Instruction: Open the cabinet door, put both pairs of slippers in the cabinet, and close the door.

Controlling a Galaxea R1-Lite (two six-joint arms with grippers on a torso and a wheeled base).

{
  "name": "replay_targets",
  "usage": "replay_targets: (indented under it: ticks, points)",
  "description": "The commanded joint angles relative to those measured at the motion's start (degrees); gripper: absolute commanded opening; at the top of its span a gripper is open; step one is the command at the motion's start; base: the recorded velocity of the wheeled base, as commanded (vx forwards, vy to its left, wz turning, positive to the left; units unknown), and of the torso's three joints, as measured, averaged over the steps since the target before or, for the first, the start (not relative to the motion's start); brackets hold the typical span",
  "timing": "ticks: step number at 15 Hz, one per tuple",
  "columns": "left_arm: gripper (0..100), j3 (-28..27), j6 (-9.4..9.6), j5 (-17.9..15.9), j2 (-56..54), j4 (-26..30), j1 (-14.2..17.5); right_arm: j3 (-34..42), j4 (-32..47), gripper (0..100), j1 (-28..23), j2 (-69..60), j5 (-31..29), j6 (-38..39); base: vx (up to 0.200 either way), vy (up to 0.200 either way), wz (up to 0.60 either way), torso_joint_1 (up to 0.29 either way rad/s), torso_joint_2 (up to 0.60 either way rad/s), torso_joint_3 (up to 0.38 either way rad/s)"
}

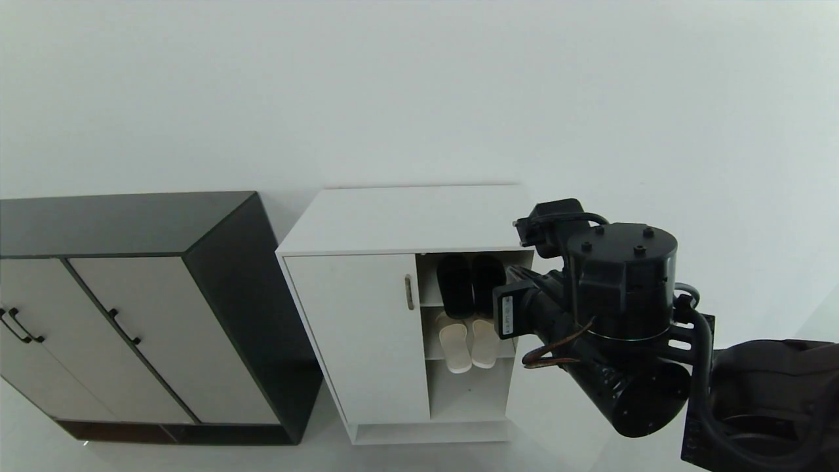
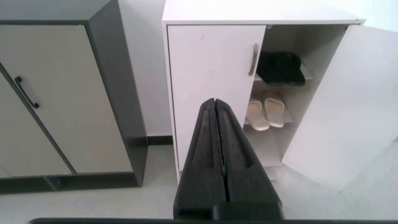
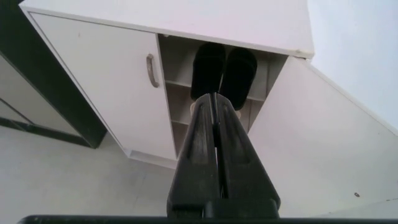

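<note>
The white cabinet (image 1: 400, 219) stands against the wall with its left door (image 1: 357, 328) closed and its right side open. The black slippers (image 1: 470, 283) sit on the top shelf and the white slippers (image 1: 468, 342) on the middle shelf. The open right door (image 2: 348, 112) swings out to the side. My right arm (image 1: 616, 308) hangs in front of the cabinet's right edge. My right gripper (image 3: 214, 96) is shut and empty, pointing at the black slippers (image 3: 222, 71). My left gripper (image 2: 214, 102) is shut and empty, farther back, facing the closed door (image 2: 211, 87).
A dark cabinet (image 1: 131, 288) with at least three pale doors stands to the left of the white one. The closed white door has a metal handle (image 1: 409, 292). The bottom shelf (image 1: 468, 393) of the white cabinet holds nothing. Bare floor (image 1: 577, 452) lies in front.
</note>
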Motion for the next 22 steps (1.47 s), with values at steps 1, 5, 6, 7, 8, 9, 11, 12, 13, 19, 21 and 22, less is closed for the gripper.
replay_targets:
  ticks: [1,5,6,7,8,9,11,12,13,19,21,22]
  points:
    - [0,0.0,-0.02,0.0,-0.01,-0.01,-0.02,0.08,0.08,0,0.0,0.11,0.0,-0.01,0.0,0.0,0.0,0.0,0.0,0.0]
    - [0,0.0,-0.02,0.0,-0.01,-0.01,-0.02,0.34,0.08,0,-0.09,0.11,0.09,-0.01,0.0,0.0,0.0,0.0,0.0,0.0]
    - [0,0.0,-0.02,0.0,-0.01,-0.01,-0.02,0.34,0.08,0,-0.09,0.11,0.09,-0.01,0.0,0.0,0.0,0.0,0.0,0.0]
    - [0,0.0,-0.02,0.0,-0.01,-0.01,-0.02,0.34,0.08,0,0.0,0.11,0.09,-0.01,0.0,0.0,0.0,0.0,0.0,0.0]
    - [0,0.0,-0.02,0.0,-0.01,-0.01,-0.02,0.78,0.08,0,-0.09,0.2,0.09,-0.45,0.0,0.0,-0.6,0.002,0.0,0.007]
    - [0,0.0,-0.02,0.0,-0.01,-0.01,-0.02,1.13,0.08,0,-0.09,0.2,0.09,-1.15,0.0,0.0,-0.6,0.007,0.0,0.002]
    - [0,0.0,-0.1,0.0,-0.01,-0.01,-0.02,1.13,-0.01,0,-0.09,0.46,0.09,-1.15,0.0,0.0,-0.6,0.0,0.0,-0.002]
    - [0,0.0,-0.1,0.0,-0.01,-0.01,-0.02,1.13,-0.01,0,-0.09,0.46,0.09,-1.15,0.0,0.0,-0.6,0.027,0.0,-0.002]
    - [0,0.0,-0.1,0.0,-0.01,-0.01,-0.02,1.13,-0.01,0,-0.18,0.46,0.09,-1.15,0.0,0.0,0.0,0.0,0.0,0.0]
    - [0,0.0,-0.1,0.0,-0.01,-0.01,-0.02,0.95,-0.01,0,-5.45,0.37,1.93,-1.94,0.0,0.0,0.0,0.0,0.0,0.0]
    - [0,0.0,-0.1,0.0,-0.01,-0.01,-0.02,0.69,-0.01,0,-7.47,0.46,3.43,-1.94,0.0,0.0,0.0,0.0,0.0,0.0]
    - [0,0.0,-0.1,0.0,-0.01,-0.01,-0.02,0.6,-0.01,0,-8.44,0.46,3.95,-1.94,0.0,0.0,0.0,0.0,0.0,0.0]
